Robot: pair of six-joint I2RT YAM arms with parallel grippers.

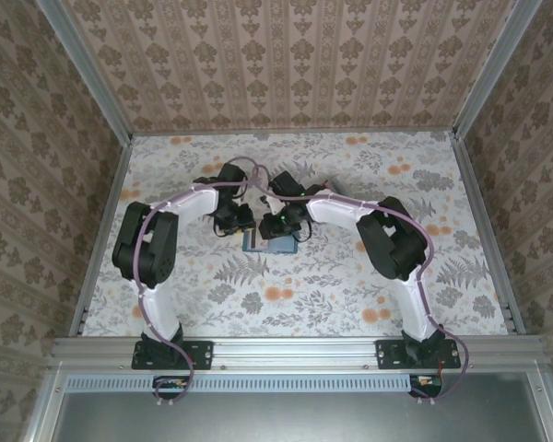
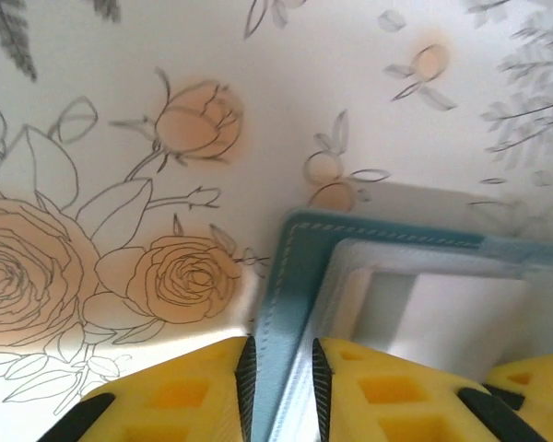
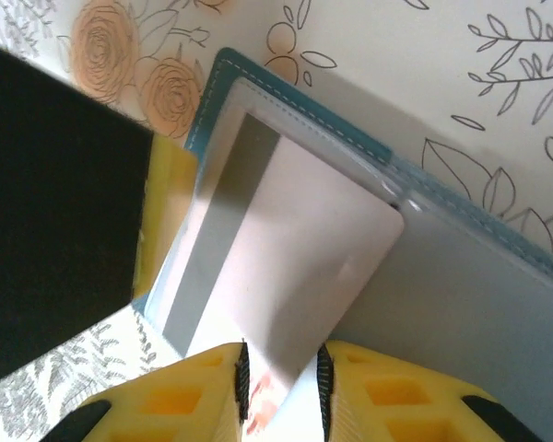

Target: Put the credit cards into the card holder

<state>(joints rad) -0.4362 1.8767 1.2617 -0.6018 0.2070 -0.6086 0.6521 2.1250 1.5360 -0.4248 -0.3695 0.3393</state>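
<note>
— What do we have around the work?

— From above we see the flowered desk [image 1: 258,304] boxed in by patterned walls [image 1: 286,64] on three sides. Both arms bend inward and meet at the middle of the frame, just above the card holder [image 1: 269,244]. Their wrists cover its upper part, so we only make out a teal patch there.

— And closer in?

— In the left wrist view the left claw [image 2: 281,373] is part open over the holder's teal stitched edge, one yellow finger on each side of it at the bottom of the frame. Inside the teal border we see a paler lining and a white panel.

— What does the right wrist add?

— There the holder lies open on the desk, running from the upper left toward the lower right, with its grey-blue inside up. The right claw [image 3: 281,373] is part open over the near end of a white credit card [image 3: 286,249] that has a grey stripe down its left side. The card lies over the holder's left half, its far corner reaching the fold.

— Is it in a pocket?

— We cannot tell. A black housing [image 3: 55,203] with a yellow pad beside it blocks the left of that frame and hides the holder's left edge.
</note>
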